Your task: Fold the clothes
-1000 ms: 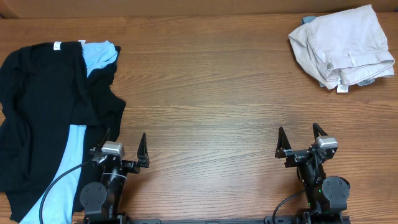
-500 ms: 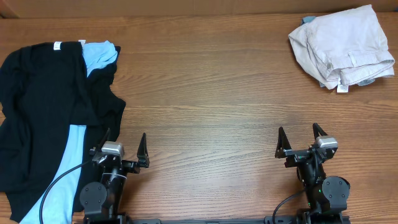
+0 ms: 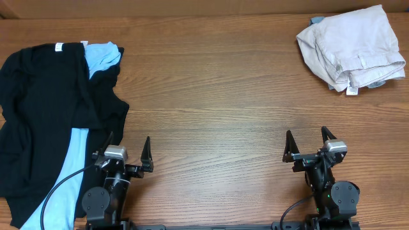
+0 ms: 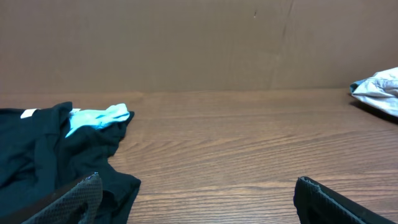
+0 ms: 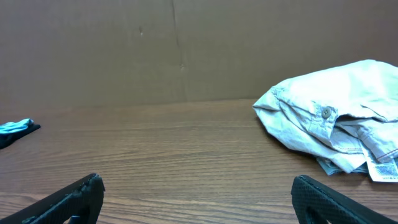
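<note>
Now, overhead, worktop (image 3: pixel 211 96): wood grain, with clothes at both ends and bare boards between.
Overhead, black shirt (image 3: pixel 45 121): spread loose and rumpled along the left edge, from the far-left corner toward the near one. You see a white label (image 3: pixel 59 46) at its far end.
Overhead, light blue tee (image 3: pixel 102 56): bunched just beside the label, and mostly under the shirt. A strip shows again near the near-left corner.
Overhead, beige garment (image 3: pixel 351 48): a crumpled heap in the far-right corner, well apart from the shirt.
Overhead, left gripper (image 3: pixel 128 138): at the near edge, fingers spread wide, holding nothing. Its outer finger stands at the shirt's hem, and you cannot tell if it touches.
Overhead, right gripper (image 3: pixel 306 131): at the near edge on the right side, fingers spread wide, holding nothing, well short of the beige heap.
Left wrist, fingers (image 4: pixel 336 202): the two tips sit in the bottom corners, with bare wood between them.
Left wrist, clothes: the shirt lies ahead on the left with the tee on top. A sliver of beige shows at the right margin.
Left wrist, backdrop: a plain brown wall (image 4: pixel 186 43) stands behind the far edge.
Right wrist, fingers (image 5: pixel 71 196): wide apart in the bottom corners, with nothing between them.
Right wrist, clothes: the beige heap lies ahead on the right. You can see a button (image 5: pixel 324 112) and a printed tag (image 5: pixel 382 169). A scrap of the tee shows at the far left.
</note>
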